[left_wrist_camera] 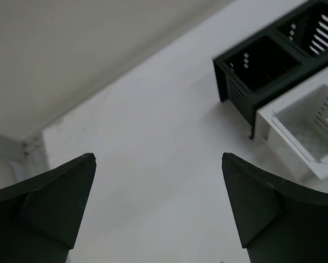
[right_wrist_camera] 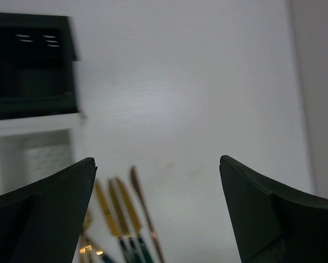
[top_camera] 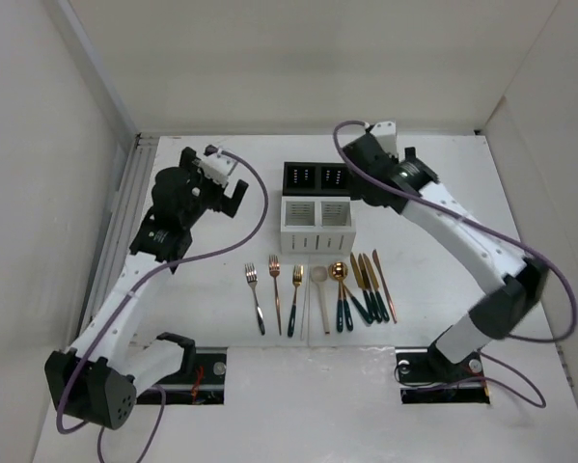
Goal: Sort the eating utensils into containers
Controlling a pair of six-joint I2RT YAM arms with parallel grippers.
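Three forks, top view only

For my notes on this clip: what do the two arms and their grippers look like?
The left arm and right arm have white link shells with black joint housings. A purple cable loops loosely along each one. The left gripper and right gripper each have two broad black fingers tapering to angular tips. No markings are readable.

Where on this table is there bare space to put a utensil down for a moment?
Bare table lies left of the white caddy and the forks; another strip runs behind the black caddy to the back wall. It is crowded before the white caddy, where spoons and knives lie packed.
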